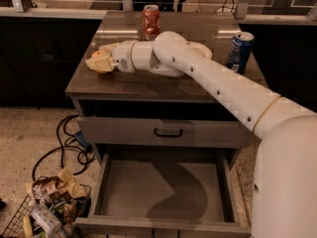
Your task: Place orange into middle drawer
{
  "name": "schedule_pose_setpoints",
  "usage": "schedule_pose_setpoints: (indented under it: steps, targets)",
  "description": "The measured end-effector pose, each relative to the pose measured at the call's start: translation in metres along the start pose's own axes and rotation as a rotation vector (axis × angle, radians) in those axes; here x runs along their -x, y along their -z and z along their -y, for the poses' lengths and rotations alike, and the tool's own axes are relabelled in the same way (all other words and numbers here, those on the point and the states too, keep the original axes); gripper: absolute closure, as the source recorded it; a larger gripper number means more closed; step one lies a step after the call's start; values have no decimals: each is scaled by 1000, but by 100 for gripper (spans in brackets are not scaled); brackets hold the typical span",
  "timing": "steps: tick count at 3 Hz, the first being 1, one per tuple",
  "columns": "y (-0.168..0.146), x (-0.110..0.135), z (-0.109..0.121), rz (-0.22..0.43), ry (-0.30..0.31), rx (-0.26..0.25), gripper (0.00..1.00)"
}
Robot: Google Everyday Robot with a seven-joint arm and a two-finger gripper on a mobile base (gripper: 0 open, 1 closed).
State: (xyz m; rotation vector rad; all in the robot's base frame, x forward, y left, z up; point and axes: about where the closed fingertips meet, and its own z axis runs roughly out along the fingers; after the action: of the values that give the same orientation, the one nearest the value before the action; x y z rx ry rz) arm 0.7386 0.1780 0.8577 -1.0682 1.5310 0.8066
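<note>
One gripper (101, 61) at the orange (99, 55) on the countertop (130, 86), grip unclear; red can (151, 22) label unreadable.

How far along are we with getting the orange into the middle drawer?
Done: the wide grey middle drawer stands pulled open. In hand: the gripper is at the small round orange on the left of the brown countertop; a firm grasp can't be confirmed. Left: lift the orange, carry it down over the drawer and release it there.
</note>
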Motion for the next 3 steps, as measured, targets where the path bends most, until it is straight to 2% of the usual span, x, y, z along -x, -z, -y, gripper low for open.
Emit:
schedule_pose_setpoints:
  steps: [1, 2, 3]
  targets:
    - [-3, 0, -3, 0, 0, 6, 92]
    - [-5, 0, -4, 0, 0, 9, 80]
    - [-8, 0, -7, 0, 0, 16, 48]
